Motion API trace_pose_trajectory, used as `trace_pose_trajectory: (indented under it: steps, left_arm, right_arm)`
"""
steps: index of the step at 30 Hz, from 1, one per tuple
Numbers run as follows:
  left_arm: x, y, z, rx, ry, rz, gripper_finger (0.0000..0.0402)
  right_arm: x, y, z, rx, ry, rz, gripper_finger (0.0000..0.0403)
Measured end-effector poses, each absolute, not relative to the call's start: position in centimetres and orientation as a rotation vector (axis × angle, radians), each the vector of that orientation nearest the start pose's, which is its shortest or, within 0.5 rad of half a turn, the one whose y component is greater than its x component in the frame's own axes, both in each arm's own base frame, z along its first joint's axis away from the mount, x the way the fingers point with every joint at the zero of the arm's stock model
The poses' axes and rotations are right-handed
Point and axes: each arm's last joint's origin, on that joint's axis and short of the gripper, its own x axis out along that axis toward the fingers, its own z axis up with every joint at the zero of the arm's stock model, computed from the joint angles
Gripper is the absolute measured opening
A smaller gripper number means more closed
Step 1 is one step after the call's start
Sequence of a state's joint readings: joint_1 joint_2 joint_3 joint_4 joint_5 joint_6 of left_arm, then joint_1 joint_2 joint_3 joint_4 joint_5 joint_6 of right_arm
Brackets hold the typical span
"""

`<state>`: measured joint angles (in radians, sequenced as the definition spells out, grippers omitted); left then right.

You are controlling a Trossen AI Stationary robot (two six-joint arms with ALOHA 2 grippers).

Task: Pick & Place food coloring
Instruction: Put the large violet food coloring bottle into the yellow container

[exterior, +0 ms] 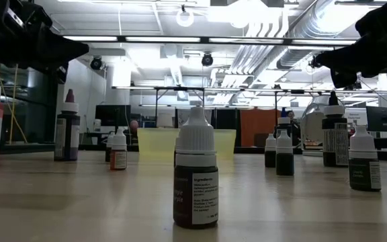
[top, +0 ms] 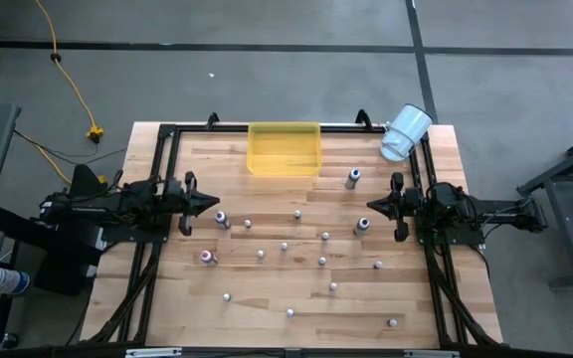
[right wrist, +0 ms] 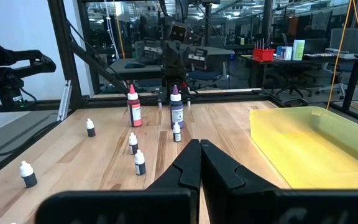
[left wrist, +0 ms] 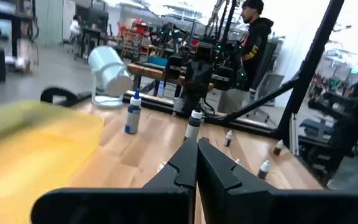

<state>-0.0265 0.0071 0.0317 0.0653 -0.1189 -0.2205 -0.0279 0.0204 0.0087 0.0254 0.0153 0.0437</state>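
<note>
At the table's left edge the left gripper (top: 207,203) hangs above the wood with its jaws pressed together on nothing, its tip pointing inward toward the scattered bottles; this reads as a waiting pose, since no bottle is between the fingers. Just inboard of it stand two of the taller food coloring bottles, a dark purplish one (top: 221,219) close to the gripper tip and a red-pink one (top: 207,257) nearer the front edge. Across the middle of the wooden table (top: 267,328) the rest of the food coloring lies spread out, most of it small white-capped bottles well apart from one another, none in the yellow tray (top: 285,149) at the back, so the picking seems not yet begun. The low view shows one dark-bodied bottle (exterior: 195,176) with a white cap and a printed label. Further right stand two taller bottles (top: 353,178), and a light-blue bucket (top: 405,132) lies tipped at the back corner. The right gripper (top: 372,205) mirrors the left, jaws closed and empty, near another tall bottle (top: 362,226).
</note>
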Motion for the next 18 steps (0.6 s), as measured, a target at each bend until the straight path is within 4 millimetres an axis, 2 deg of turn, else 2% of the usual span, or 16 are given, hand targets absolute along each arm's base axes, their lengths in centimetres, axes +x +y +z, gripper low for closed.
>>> trace_pose_trajectory:
  steps: [7, 14, 18]
  left_arm:
    - [9.4, 0.0, 18.3, -0.235, -0.062, 0.059, 0.0001]
    - [8.1, 0.4, 22.4, -0.102, 0.104, 0.208, 0.0001]
    - [8.2, 0.5, 24.9, -0.095, 0.227, 0.248, 0.0001]
  right_arm:
    - [9.8, -0.3, 16.7, 0.044, -0.015, -0.043, 0.0]
    - [9.8, -0.3, 16.7, 0.044, -0.015, -0.043, 0.0]
    - [9.8, -0.3, 16.7, 0.044, -0.014, -0.043, 0.0]
